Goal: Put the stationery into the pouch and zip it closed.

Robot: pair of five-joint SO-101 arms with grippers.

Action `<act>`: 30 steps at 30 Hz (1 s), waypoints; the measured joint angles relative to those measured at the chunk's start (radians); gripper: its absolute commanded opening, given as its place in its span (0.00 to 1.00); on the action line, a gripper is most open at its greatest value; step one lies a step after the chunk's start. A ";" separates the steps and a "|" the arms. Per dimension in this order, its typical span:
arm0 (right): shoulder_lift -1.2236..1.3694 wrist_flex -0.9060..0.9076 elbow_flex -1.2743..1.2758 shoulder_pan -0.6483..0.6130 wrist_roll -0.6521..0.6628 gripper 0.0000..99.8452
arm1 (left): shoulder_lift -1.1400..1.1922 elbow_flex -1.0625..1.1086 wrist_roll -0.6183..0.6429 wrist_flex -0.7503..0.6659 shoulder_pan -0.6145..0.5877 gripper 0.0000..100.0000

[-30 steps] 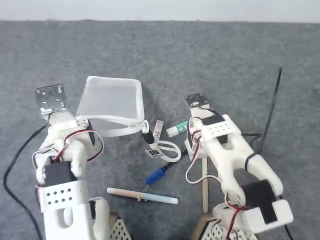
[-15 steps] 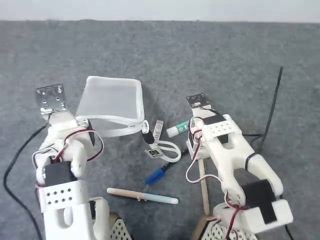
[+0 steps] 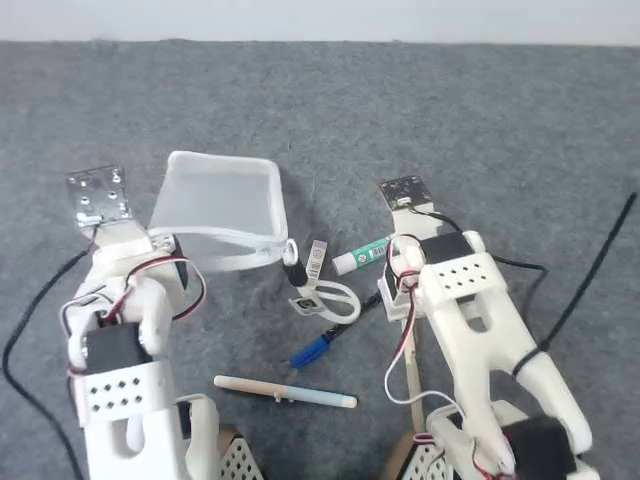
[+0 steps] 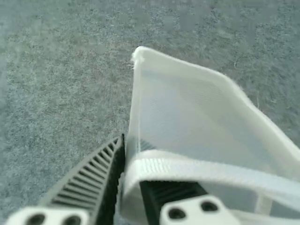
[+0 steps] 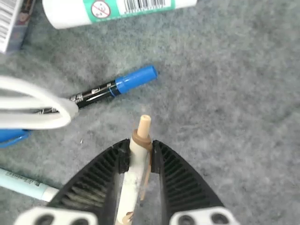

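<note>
on the left, the left gripper (image 4: pixel 133 164) is pinching the near-left corner of the white mesh pouch (image 3: pixel 218 203). its 2 ribbed fingers are pressed onto the woven zipper band. the rest of the pouch lies on the grey felt table (image 3: pixel 450 120), stretching toward the far side, and its mouth looks parted along the near edge.

in the middle, loose stationery lies between the 2 arms. a small barcoded box (image 3: pixel 317 258) sits just right of the pouch, and white-handled scissors (image 3: pixel 330 298) lie just nearer than it. a blue marker (image 3: pixel 318 347) lies nearer again, partly under the scissors. nearest of all is a pale cream-and-blue pen (image 3: pixel 285 391), well apart from the pouch. a white glue stick (image 3: pixel 360 257) with a green label lies just right of the box.

on the right, the right gripper (image 5: pixel 139 149) is clamped on a beige wooden stick (image 5: pixel 144 123) (pencil or brush, i cannot tell). the stick's tip pokes out past the fingertips, near the marker's blue cap.
</note>
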 measured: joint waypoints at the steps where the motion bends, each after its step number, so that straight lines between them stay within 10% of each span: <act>1: -0.008 0.009 0.000 0.000 0.000 0.01 | 0.000 -0.020 0.000 0.017 0.000 0.01; 30: -0.652 0.064 0.002 -0.135 -0.216 0.01 | 0.664 -0.836 -0.026 0.535 0.083 0.01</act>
